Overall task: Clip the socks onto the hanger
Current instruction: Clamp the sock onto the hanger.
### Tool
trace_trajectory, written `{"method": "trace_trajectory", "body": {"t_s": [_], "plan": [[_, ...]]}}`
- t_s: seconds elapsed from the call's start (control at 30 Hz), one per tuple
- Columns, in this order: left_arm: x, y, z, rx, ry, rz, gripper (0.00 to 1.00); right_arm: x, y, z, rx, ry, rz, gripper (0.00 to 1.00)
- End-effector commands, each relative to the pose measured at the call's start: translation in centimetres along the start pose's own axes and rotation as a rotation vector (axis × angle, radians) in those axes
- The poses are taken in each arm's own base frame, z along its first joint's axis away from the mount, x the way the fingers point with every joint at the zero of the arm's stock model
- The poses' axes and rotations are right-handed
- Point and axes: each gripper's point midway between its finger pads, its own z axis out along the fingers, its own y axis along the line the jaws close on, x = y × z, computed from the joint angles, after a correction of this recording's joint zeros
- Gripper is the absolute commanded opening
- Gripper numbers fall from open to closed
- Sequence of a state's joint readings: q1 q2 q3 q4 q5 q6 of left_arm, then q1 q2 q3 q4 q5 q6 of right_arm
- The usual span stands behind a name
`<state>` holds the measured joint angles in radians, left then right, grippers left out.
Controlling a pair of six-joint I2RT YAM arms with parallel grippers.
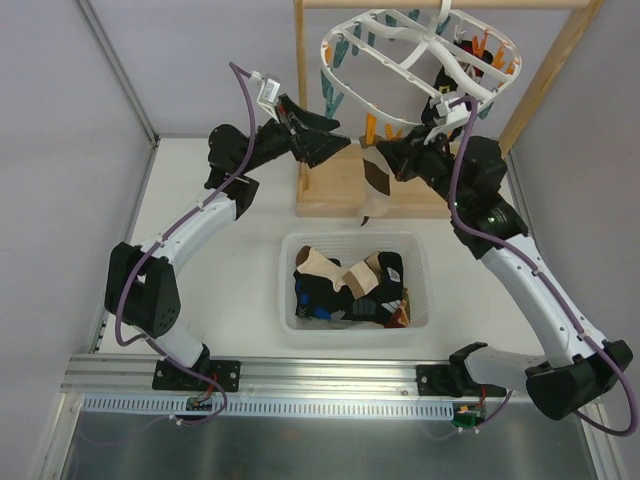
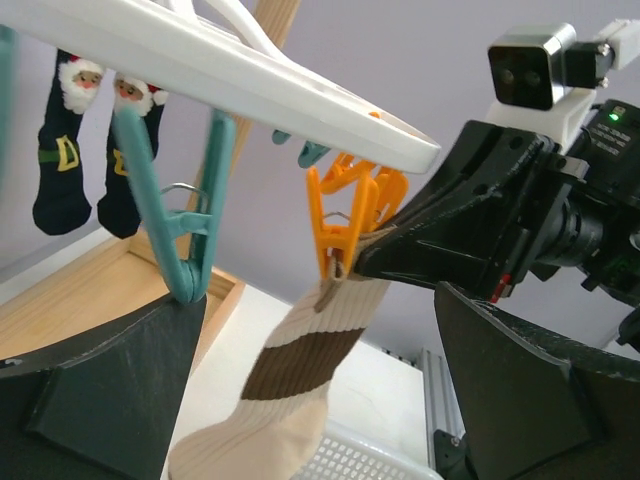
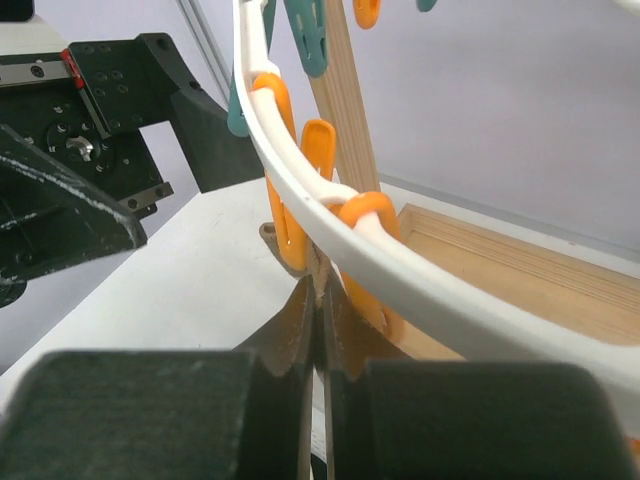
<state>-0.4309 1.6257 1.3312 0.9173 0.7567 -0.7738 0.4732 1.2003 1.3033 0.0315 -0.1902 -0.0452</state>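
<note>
Sock [image 2: 292, 385] hanging from orange peg [image 2: 340, 225], top pinched in right end effector [image 3: 320, 310]

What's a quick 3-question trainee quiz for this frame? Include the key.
1. True or false: the striped sock's top is at a teal peg.
2. The left claw is: A) open B) shut on the sock C) out of view.
3. Fill in: the spare socks lie in a white ____.
Key: 1 false, it is at an orange peg; 2 A; 3 basket.
</note>
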Motion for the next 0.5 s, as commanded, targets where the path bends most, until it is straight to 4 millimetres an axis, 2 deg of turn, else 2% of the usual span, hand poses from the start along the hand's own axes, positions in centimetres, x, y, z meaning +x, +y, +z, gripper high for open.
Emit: {"method": "trace_trajectory", "body": {"t_s": [0.0,0.2,0.4,0.47], "plan": [[-3.3,-1.4,-0.7,-0.015,-0.086,0.053,1.0,-2.9,0.3,-1.9,0.019,-0.064,-0.024,0.01],[-4.0,-0.8,-0.4,-0.038,-0.088,0.027,0.95,-2.7,-0.4,-3.2,0.06,-0.042,-0.032,0.01],[-4.2,-1.6,0.8,0.035,-0.064,-0.007,0.86,-2.5,-0.2,-3.4,0.051,-0.035,-0.027,0.01],[-4.0,-2.4,1.4,0.062,-0.055,-0.005,0.86,-2.5,-0.2,-3.4,0.048,-0.036,-0.027,0.01]]}}
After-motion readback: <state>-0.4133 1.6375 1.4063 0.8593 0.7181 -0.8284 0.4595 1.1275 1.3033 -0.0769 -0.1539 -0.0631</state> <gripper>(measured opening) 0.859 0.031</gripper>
